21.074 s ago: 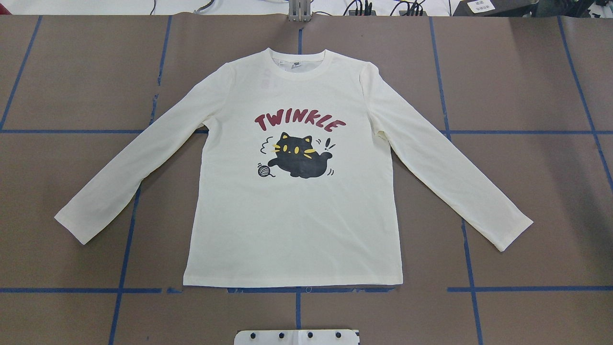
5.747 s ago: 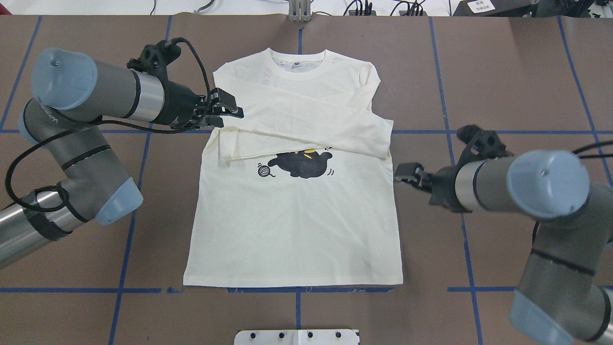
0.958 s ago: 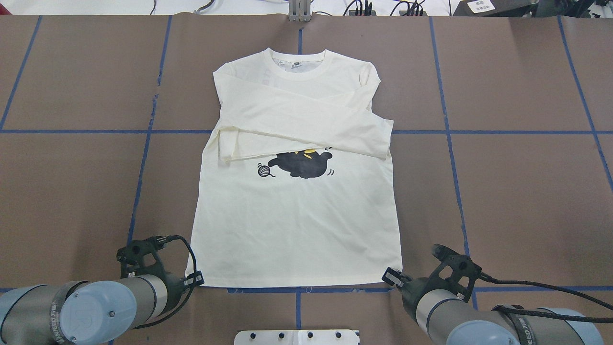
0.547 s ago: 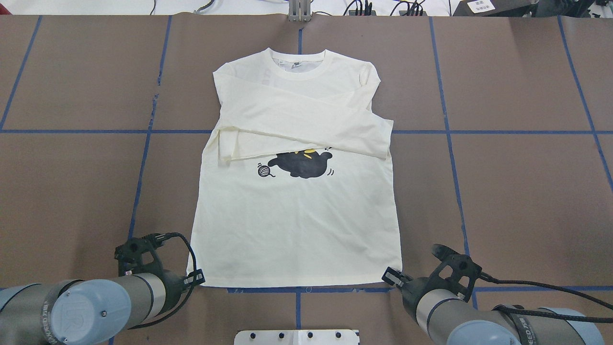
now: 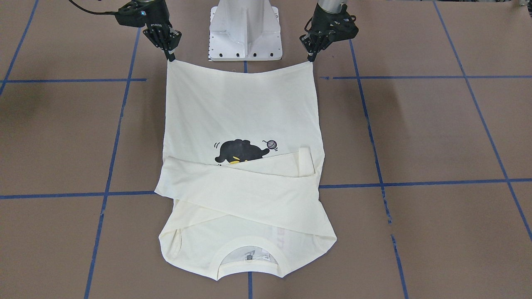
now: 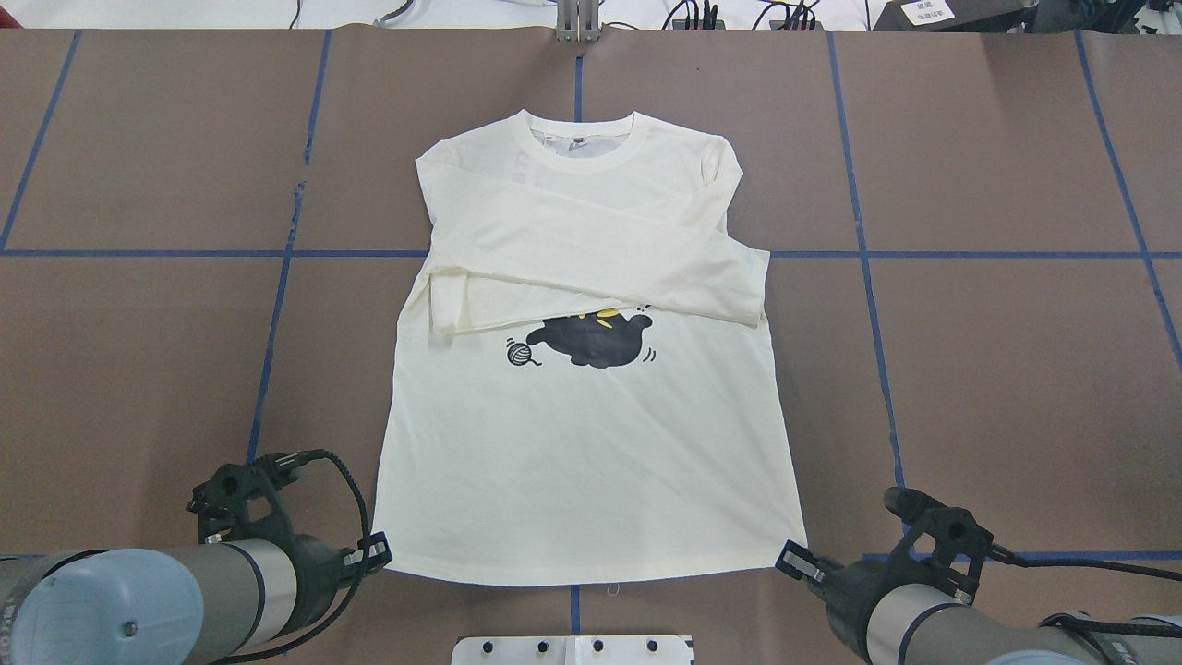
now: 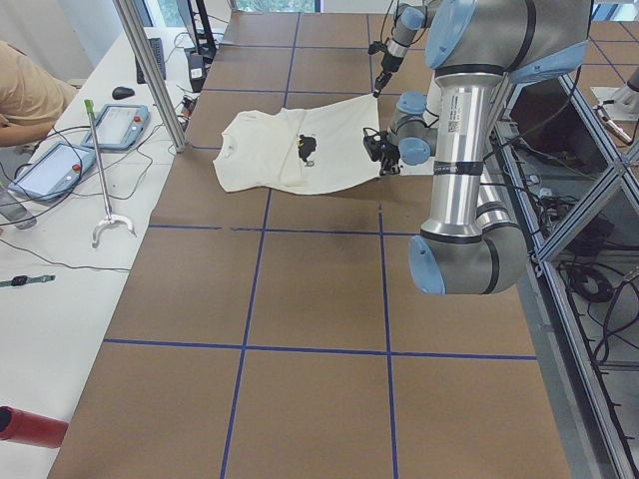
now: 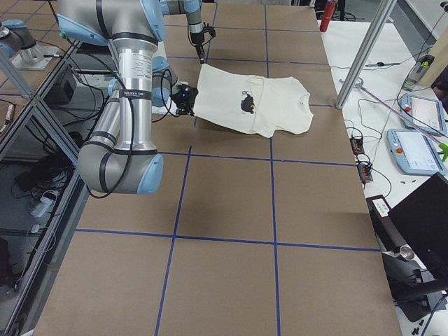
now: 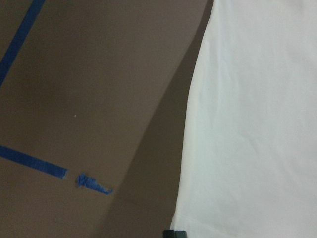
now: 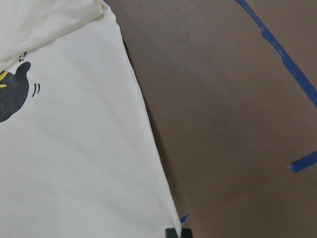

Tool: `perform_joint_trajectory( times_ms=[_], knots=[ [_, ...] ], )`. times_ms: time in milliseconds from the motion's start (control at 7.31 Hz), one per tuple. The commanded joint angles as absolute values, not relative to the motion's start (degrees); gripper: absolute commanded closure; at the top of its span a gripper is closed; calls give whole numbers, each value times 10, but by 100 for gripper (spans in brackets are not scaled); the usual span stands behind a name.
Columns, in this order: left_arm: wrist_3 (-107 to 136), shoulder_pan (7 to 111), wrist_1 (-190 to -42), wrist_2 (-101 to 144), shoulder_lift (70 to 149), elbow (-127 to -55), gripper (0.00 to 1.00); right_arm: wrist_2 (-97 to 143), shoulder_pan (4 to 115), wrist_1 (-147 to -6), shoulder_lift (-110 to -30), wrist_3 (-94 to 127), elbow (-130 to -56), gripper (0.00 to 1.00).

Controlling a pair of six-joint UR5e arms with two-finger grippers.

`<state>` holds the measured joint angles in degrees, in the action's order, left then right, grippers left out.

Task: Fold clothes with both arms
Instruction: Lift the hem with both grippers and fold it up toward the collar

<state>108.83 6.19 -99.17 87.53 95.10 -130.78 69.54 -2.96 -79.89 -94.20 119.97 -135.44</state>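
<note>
The cream long-sleeved T-shirt (image 6: 591,462) lies front up on the brown table, collar (image 6: 582,152) at the far side. Both sleeves are folded across the chest and cover the lettering and the top of the black cat print (image 6: 596,340). My left gripper (image 6: 377,552) is shut on the hem's left corner. My right gripper (image 6: 791,560) is shut on the hem's right corner. In the front-facing view the hem (image 5: 241,71) hangs taut and raised between the right gripper (image 5: 171,57) and the left gripper (image 5: 310,59). Both wrist views show the shirt's side edges (image 9: 198,124) (image 10: 143,124) above their shadows.
The white pedestal base (image 5: 245,29) stands just behind the hem, between the arms. Blue tape lines (image 6: 277,305) grid the table. A side bench with tablets (image 7: 60,160) and a metal post (image 7: 150,70) lies beyond the collar end.
Both grippers have risen with the hem corners and drawn back toward the base. The hem has lifted off the table and the whole shirt has slid slightly toward the robot.
</note>
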Motion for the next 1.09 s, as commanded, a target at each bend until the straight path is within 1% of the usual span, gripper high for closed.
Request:
perform_joint_trajectory(
  times_ms=[0,137,274,411,547,684,958],
  knots=[
    [1107,48,-945,882,955,-1391,100,699,-35,-799,-972,1201,-1421,100],
    [1098,64,-925,886,994,-1390,100,716,22,-799,-965,1194,-1420,100],
    [1038,149,-919,890,1063,-1340,100,792,99,-799,-928,1134,-1405,100],
    [969,225,-921,912,1124,-1251,100,852,188,-799,-865,1075,-1350,100],
    [915,292,-945,939,1146,-1187,100,909,257,-799,-814,1038,-1293,100],
    [858,349,-964,961,1157,-1140,100,946,314,-800,-767,991,-1228,100],
    [793,425,-1062,974,1199,-983,100,962,379,-797,-688,907,-1097,100]
  ],
)
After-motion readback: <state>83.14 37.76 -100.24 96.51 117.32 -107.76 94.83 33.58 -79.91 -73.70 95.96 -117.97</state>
